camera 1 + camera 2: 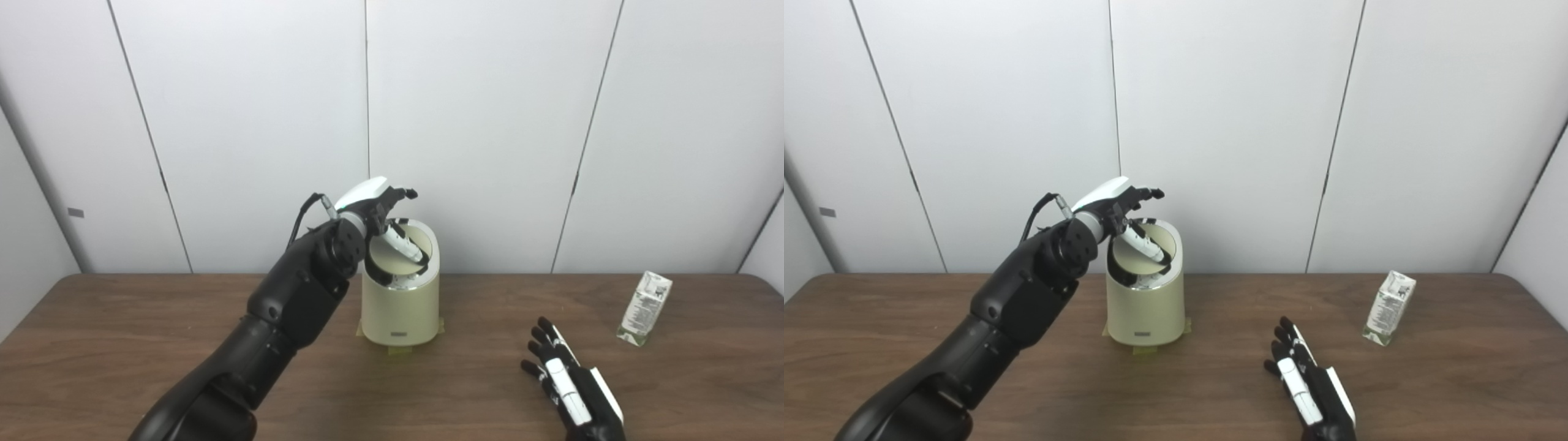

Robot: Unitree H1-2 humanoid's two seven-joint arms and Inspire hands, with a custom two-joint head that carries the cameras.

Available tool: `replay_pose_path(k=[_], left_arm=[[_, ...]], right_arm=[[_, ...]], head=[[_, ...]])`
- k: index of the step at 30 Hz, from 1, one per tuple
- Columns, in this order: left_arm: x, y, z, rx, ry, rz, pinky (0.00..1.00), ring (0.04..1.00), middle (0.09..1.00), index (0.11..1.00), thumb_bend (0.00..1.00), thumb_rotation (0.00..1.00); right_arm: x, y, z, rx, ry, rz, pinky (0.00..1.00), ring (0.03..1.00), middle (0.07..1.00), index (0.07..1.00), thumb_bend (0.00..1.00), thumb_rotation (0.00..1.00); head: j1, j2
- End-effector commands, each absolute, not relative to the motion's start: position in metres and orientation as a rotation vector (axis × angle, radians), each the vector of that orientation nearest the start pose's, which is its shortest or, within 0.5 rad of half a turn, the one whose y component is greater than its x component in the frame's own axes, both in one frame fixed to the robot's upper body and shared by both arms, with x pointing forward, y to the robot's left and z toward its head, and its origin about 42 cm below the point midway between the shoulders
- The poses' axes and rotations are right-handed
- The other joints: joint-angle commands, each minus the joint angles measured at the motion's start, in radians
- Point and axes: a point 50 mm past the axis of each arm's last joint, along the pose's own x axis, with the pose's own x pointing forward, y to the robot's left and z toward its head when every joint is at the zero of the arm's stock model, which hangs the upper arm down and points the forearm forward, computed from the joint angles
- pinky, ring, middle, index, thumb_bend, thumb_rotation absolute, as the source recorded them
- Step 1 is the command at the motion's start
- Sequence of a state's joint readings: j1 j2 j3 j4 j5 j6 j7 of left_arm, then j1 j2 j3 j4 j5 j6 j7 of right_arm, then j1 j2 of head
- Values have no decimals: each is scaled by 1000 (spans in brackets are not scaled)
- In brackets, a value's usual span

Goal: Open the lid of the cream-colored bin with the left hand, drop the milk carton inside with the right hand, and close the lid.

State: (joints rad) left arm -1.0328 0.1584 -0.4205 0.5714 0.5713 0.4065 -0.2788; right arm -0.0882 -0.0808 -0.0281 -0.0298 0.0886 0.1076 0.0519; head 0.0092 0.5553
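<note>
The cream-colored bin [401,309] stands on the table at the middle, near the wall. Its round lid [389,257] is tilted inside the chrome rim, and a dark gap shows at its front left edge. My left hand [383,205] is over the bin's top, with its thumb lying across the tilted lid and its other fingers spread above the rear rim. The milk carton [644,308] stands upright at the far right of the table. My right hand [566,380] is held open and empty above the table, to the left of and nearer than the carton.
The brown wooden table [122,331] runs across the view, with white wall panels right behind it. Yellowish tape [398,351] sticks out under the bin's base. My left forearm [275,331] crosses the table to the left of the bin.
</note>
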Motion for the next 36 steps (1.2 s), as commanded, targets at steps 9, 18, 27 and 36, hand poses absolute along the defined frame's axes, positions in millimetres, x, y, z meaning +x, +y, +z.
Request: replay_pose_path(k=[9, 18, 27, 36], left_arm=[[534, 101, 373, 1052, -142, -263, 788, 891, 917, 911, 897, 41], [536, 115, 382, 821, -84, -298, 826, 874, 898, 910, 840, 44], [535, 117, 380, 914, -94, -296, 777, 849, 891, 890, 865, 6], [531, 111, 375, 1039, -141, -308, 749, 851, 901, 887, 891, 0]], right_arm=[[319, -235, 138, 7, -67, 68, 844, 945, 962, 966, 579, 809], [318, -236, 136, -8, -49, 71, 854, 955, 967, 968, 561, 809], [316, -236, 135, -16, -42, 82, 877, 957, 969, 975, 564, 835], [316, -236, 136, -26, -46, 79, 855, 947, 963, 970, 593, 831]], head=[[9, 6], [13, 14], [19, 23], [19, 28]])
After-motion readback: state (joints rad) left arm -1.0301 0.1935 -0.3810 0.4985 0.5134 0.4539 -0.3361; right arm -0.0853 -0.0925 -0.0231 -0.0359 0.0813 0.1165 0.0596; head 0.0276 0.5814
